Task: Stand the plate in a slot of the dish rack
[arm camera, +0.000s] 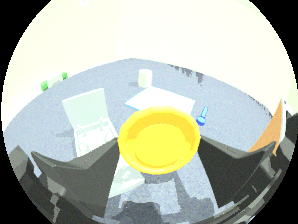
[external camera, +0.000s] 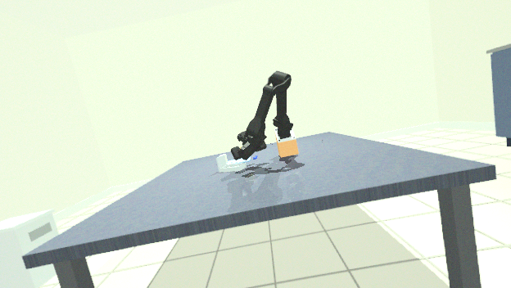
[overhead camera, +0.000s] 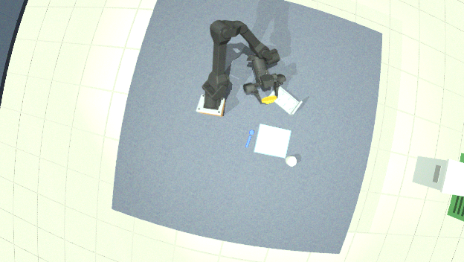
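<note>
We've got the round yellow plate (overhead camera: 269, 100) (arm camera: 160, 140) picked up, gripped across its rim by the black two-fingered gripper (overhead camera: 268, 98) (arm camera: 160, 141), and it's up beside the pale, flat-based dish rack (overhead camera: 286, 100) (external camera: 221, 163) (arm camera: 86, 111); slotting, letting go and backing off are all left! Our black jointed arm (overhead camera: 219, 56) (external camera: 281, 102) arches high from its base, forearm slanting down, gripper low and tipped over near the rack.

Over in the exterior view, the gripper (external camera: 237, 148) blurs into a dark clump left of centre, its grasp too small to read! The dish rack (overhead camera: 288, 101) (external camera: 229, 164) (arm camera: 92, 131) loses its near part behind the gripper's left-hand finger in the wrist view, and at the top view's right edge, a white cabinet (overhead camera: 454, 176) is cut off!
</note>
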